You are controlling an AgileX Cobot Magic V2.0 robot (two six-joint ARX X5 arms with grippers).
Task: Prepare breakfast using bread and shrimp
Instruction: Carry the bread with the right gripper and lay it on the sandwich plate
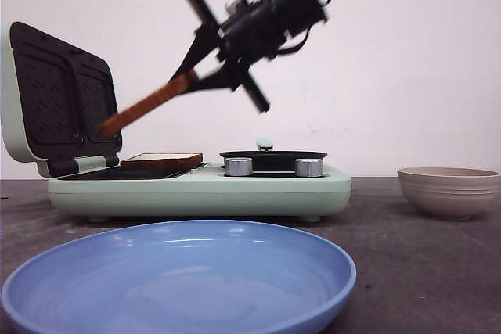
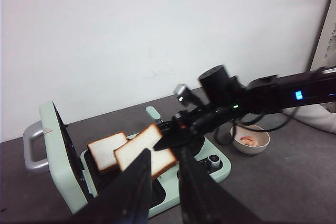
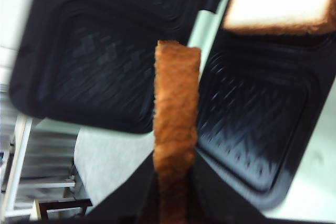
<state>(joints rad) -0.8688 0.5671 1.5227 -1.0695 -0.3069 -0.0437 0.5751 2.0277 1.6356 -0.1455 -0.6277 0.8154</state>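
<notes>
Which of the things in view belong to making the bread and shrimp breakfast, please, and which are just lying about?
Part of the job:
- bread slice in the right pincer
- bread slice lying on the sandwich maker
- bowl with shrimp
- blue plate, probably for serving
- small black pan

Just lying about:
- idle left pincer

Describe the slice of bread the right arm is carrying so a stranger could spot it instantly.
Find the mint-green sandwich maker with its lid open on the dark table. Above its grill plates, the right gripper holds a bread slice by one edge, tilted down toward the lid. Unlike the other slice, which lies flat on the grill, this one hangs in the air, showing its brown crust edge-on.
</notes>
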